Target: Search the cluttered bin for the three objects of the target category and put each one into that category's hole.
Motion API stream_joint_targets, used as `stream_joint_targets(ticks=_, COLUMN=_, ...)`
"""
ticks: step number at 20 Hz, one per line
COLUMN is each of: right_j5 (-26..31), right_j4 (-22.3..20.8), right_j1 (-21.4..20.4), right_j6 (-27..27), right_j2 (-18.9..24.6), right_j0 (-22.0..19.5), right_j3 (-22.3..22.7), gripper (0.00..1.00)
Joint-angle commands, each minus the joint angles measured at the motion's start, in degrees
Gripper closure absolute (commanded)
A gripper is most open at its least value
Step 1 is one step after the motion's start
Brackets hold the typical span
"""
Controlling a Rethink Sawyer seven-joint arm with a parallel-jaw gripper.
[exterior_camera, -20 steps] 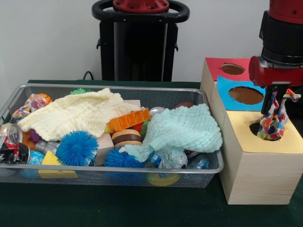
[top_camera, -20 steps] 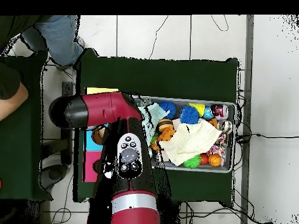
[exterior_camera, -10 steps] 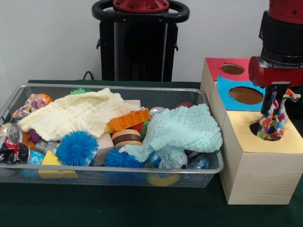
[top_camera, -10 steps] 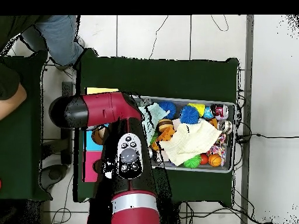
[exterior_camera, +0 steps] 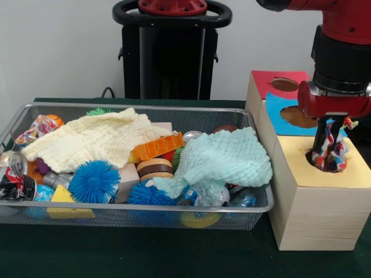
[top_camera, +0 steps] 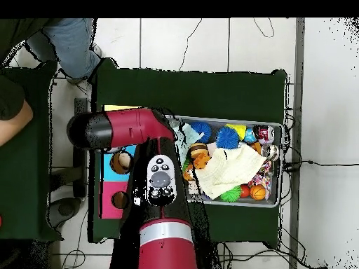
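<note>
The gripper (exterior_camera: 328,152) has its jaws pinching the patterned cloth (exterior_camera: 331,149) partway down the yellow hole (exterior_camera: 324,163), where loose folds risk snagging the rim and lifting back out if released late.

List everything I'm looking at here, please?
Wire bin: one, silver, on the green table.
Knit cloths: two, cream and mint, on top of the clutter.
Spiky balls: blue, two showing in front.
Orange block: one, mid-bin.
Crushed can: one, bin's left end.
Wooden boxes: three, with red, blue, yellow tops, each with a hole.
Patterned cloth: one, multicoloured, in the yellow hole.
Gripper: at the yellow hole.
</note>
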Motion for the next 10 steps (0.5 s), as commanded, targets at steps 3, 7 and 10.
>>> stream_joint_targets(ticks=3, right_j5=-4.05, right_j4=-2.93, right_j1=5.89, right_j6=-1.59, right_j2=4.83, right_j0=-2.94, right_j3=-2.98, gripper=1.00)
stream_joint_targets(ticks=7, right_j5=-3.65, right_j4=-2.93, right_j1=6.78, right_j6=-1.64, right_j2=4.90, right_j0=-2.85, right_j3=-4.29, gripper=1.00)
stream_joint_targets(ticks=10, right_j5=-3.66, right_j4=-3.01, right_j1=7.30, right_j6=-0.94, right_j2=4.51, right_j0=-2.25, right_j3=-4.85, gripper=1.00)
